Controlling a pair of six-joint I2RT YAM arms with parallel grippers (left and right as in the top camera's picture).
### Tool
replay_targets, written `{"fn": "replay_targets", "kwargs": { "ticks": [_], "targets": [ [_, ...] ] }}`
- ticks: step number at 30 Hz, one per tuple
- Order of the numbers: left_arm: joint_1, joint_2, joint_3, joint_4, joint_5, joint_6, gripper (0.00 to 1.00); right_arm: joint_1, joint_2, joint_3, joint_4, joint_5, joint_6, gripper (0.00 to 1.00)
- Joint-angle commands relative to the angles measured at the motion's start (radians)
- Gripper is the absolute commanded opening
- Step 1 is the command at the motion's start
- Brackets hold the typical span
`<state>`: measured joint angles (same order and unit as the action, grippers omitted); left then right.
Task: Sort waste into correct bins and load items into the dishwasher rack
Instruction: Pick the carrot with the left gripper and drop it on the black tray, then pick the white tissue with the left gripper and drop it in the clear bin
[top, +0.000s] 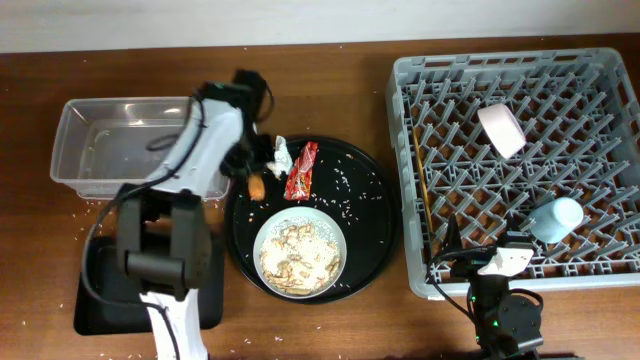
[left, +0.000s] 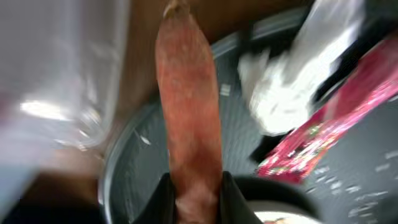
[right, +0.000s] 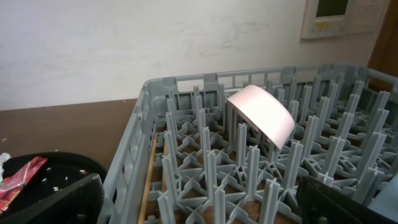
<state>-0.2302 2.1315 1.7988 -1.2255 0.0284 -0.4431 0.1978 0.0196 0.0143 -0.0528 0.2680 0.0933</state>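
My left gripper (top: 252, 178) is shut on the orange carrot (top: 256, 186) at the left rim of the round black tray (top: 375, 225). In the left wrist view the carrot (left: 186, 118) stands between the fingers (left: 196, 190), above the tray. The white tissue (top: 281, 155) and red wrapper (top: 302, 170) lie on the tray just right of it. The pale dish (top: 298, 252) holds the rice scraps. The grey rack (top: 600, 75) holds the white bowl (top: 501, 130), blue cup (top: 556, 220) and chopsticks (top: 421, 195). My right gripper (right: 199, 208) is open and empty at the rack's near left corner.
The clear container (top: 120, 140) stands left of the left gripper. The shallow black rectangular tray (top: 95, 300) lies at the front left, partly under the left arm. Loose rice grains are scattered on the round tray and the table.
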Motion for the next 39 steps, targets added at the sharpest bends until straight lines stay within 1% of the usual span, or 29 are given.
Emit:
{"fn": "replay_targets", "kwargs": {
  "ticks": [1,2,4,5,6,8,10,11,12,14,16,17,18,19,21,22,23,24,25,26,27,29,30,31,33,36,37,38,39],
  "targets": [
    [0.011,-0.015,0.177,-0.135,0.001,0.003,0.06,-0.002,-0.007,-0.009,-0.002,-0.002,-0.004,0.98],
    [0.011,-0.017,0.197,-0.185,0.000,0.002,0.01,-0.002,-0.007,-0.009,-0.002,-0.002,-0.004,0.98],
    [0.018,-0.042,0.201,-0.323,-0.028,-0.019,0.00,-0.002,-0.007,-0.009,-0.002,-0.002,-0.004,0.98],
    [0.038,-0.089,0.201,-0.423,-0.132,-0.088,0.01,-0.002,-0.007,-0.009,-0.002,-0.002,-0.004,0.98],
    [0.062,-0.153,0.201,-0.463,-0.142,-0.095,0.01,-0.002,-0.007,-0.009,-0.002,-0.002,-0.004,0.98],
    [0.103,-0.282,0.170,-0.463,-0.141,-0.096,0.01,-0.002,-0.007,-0.009,-0.002,-0.002,-0.004,0.99],
    [0.181,-0.455,0.018,-0.449,-0.142,-0.145,0.01,-0.002,-0.007,-0.009,-0.002,-0.002,-0.004,0.98],
    [0.230,-0.537,-0.101,-0.415,-0.137,-0.170,0.00,-0.002,-0.007,-0.009,-0.002,-0.002,-0.004,0.98],
    [0.328,-0.672,-0.337,-0.319,-0.077,-0.175,0.01,-0.002,-0.007,-0.009,-0.002,-0.002,-0.004,0.98],
    [0.518,-0.829,-0.676,-0.126,0.045,-0.188,0.00,-0.002,-0.007,-0.009,-0.002,-0.002,-0.004,0.98],
    [0.665,-0.857,-0.912,0.051,0.108,-0.197,0.01,-0.002,-0.007,-0.009,-0.002,-0.002,-0.004,0.98],
    [0.697,-0.855,-0.985,0.117,0.118,-0.197,0.00,-0.002,-0.007,-0.009,-0.002,-0.002,-0.004,0.98],
    [0.712,-0.855,-1.020,0.165,0.130,-0.197,0.10,-0.002,-0.007,-0.009,-0.002,-0.002,-0.004,0.98],
    [0.711,-0.856,-0.997,0.176,0.168,-0.192,0.33,-0.002,-0.007,-0.009,-0.002,-0.002,-0.004,0.98],
    [0.711,-0.856,-0.882,0.156,0.298,-0.118,0.80,-0.002,-0.007,-0.009,-0.002,-0.002,-0.004,0.98],
    [0.686,-0.856,-0.789,0.146,0.325,-0.073,0.86,-0.002,-0.007,-0.009,-0.002,-0.002,-0.004,0.98],
    [0.600,-0.855,-0.694,0.148,0.287,-0.055,0.85,-0.002,-0.007,-0.009,-0.002,-0.002,-0.004,0.98],
    [0.482,-0.855,-0.631,0.191,0.236,-0.013,0.82,-0.002,-0.007,-0.009,-0.002,-0.002,-0.004,0.98],
    [0.226,-0.834,-0.602,0.370,0.148,0.163,0.70,-0.002,-0.007,-0.009,-0.002,-0.002,-0.004,0.98],
    [0.066,-0.774,-0.602,0.448,0.009,0.238,0.70,-0.002,-0.007,-0.009,-0.002,-0.002,-0.004,0.99],
    [-0.031,-0.697,-0.600,0.502,-0.034,0.285,0.69,-0.002,-0.007,-0.009,-0.002,-0.002,-0.004,0.98],
    [-0.119,-0.505,-0.541,0.559,-0.032,0.307,0.64,-0.002,-0.007,-0.009,-0.002,-0.002,-0.004,0.98],
    [-0.143,-0.306,-0.401,0.553,-0.036,0.319,0.64,-0.002,-0.007,-0.009,-0.002,-0.002,-0.004,0.98],
    [-0.140,-0.217,-0.335,0.552,-0.043,0.317,0.64,-0.002,-0.007,-0.009,-0.002,-0.002,-0.004,0.98],
    [-0.140,-0.095,-0.272,0.591,-0.109,0.318,0.64,-0.002,-0.007,-0.009,-0.002,-0.002,-0.004,0.98],
    [-0.135,-0.017,-0.272,0.591,-0.160,0.317,0.63,-0.002,-0.007,-0.009,-0.002,-0.002,-0.004,0.98],
    [-0.134,-0.011,-0.270,0.585,-0.160,0.299,0.29,-0.002,-0.007,-0.009,-0.002,-0.002,-0.004,0.98],
    [-0.134,-0.015,-0.251,0.562,-0.160,0.298,0.13,-0.002,-0.007,-0.009,-0.002,-0.002,-0.004,0.98],
    [-0.134,-0.023,-0.162,0.459,-0.157,0.257,0.00,-0.002,-0.007,-0.009,-0.002,-0.002,-0.004,0.98]
  ]
}}
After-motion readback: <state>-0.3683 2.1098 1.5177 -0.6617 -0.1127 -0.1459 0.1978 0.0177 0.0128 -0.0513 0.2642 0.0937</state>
